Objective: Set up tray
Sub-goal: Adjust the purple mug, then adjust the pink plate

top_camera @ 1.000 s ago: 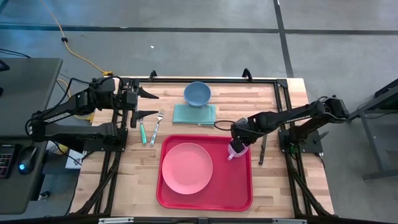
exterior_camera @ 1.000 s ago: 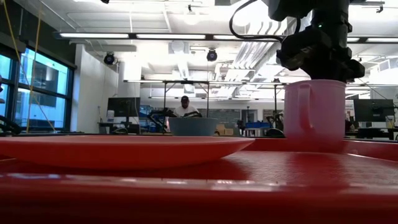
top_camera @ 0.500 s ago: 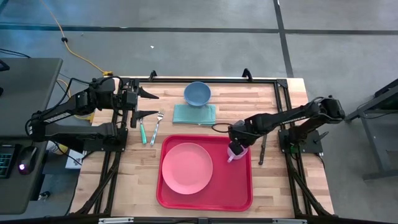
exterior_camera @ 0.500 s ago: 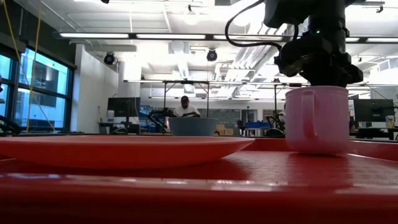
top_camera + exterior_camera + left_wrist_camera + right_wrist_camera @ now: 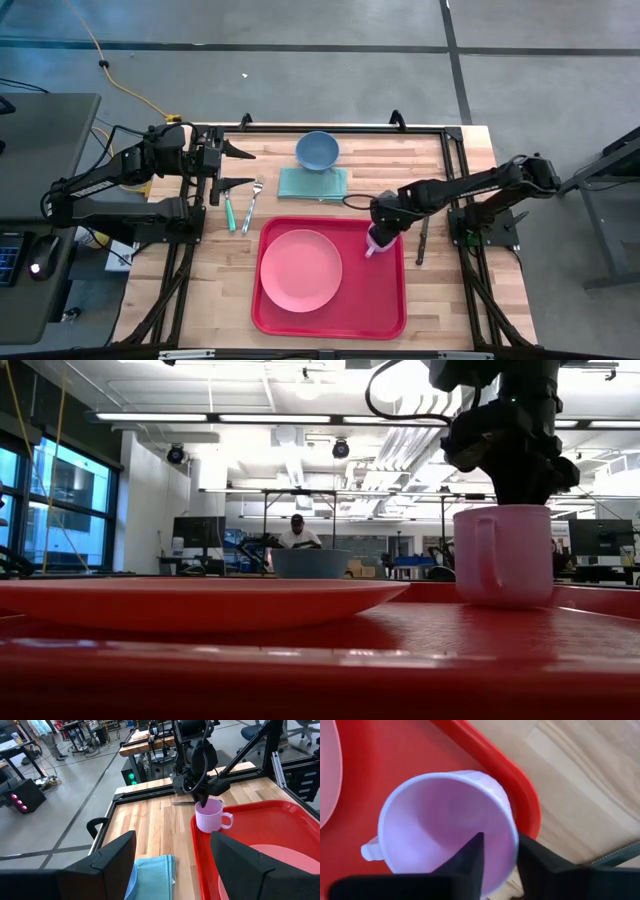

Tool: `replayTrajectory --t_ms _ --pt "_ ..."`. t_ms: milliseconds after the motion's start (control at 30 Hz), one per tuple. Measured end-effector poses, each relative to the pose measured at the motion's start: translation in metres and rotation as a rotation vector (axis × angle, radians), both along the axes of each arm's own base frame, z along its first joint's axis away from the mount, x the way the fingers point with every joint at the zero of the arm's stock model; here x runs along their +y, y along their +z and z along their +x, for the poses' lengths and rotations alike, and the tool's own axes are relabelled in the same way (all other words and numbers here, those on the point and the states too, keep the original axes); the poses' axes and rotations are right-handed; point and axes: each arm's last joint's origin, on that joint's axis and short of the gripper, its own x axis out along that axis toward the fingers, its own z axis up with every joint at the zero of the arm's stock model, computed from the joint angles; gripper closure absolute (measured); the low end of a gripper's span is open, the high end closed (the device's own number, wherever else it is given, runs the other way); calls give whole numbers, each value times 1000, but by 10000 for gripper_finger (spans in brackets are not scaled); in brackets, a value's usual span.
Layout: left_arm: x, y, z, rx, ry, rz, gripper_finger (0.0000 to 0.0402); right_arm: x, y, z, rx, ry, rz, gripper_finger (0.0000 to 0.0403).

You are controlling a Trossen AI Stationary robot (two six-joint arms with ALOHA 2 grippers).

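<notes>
Since a second ago your right gripper [image 5: 377, 240] has let the pink mug [image 5: 374, 243] down — in the low view it hung clear of the tray floor then, and now its base rests on the red surface. Look at the right wrist view: one dark finger [image 5: 465, 862] reaches inside the mug's mouth and the other sits outside the wall, with the rim between them, but you cannot tell from these pictures whether the jaws still pinch that rim or have slackened off it. The mug stands upright in the far right corner of the tray [image 5: 390, 310], close to the raised rim, handle towards the pink plate [image 5: 300, 270].

That plate lies on the left half of the tray, apart from the mug. The tray itself sits at the near middle of the wooden table [image 5: 220, 270].

Beyond the tray a teal cloth [image 5: 312, 183] lies flat, with a blue bowl [image 5: 317, 150] just behind it. A fork [image 5: 252, 205] and a green-handled utensil [image 5: 229, 212] lie left of the tray — your left gripper [image 5: 235, 168] hovers above them, fingers spread wide, holding nothing.
</notes>
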Motion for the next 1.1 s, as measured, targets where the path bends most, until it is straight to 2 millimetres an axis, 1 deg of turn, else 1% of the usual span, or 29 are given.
replayTrajectory --t_ms 200,367,533,800,967,1100 --pt "0 0 0 0 0 0 115 0 0 0 1 -8 13 244" --pt "0 0 0 0 1 -3 115 1 0 0 5 -13 44 212" --pt "0 0 0 0 1 -3 115 1 6 -3 -21 -14 58 208" --pt "0 0 0 -1 1 -6 115 -1 29 -16 -133 -54 71 210" --pt "0 0 0 0 1 -6 115 -3 50 -26 -268 -66 54 210" --pt "0 0 0 0 1 -6 115 -6 69 -30 -446 -100 -10 210"
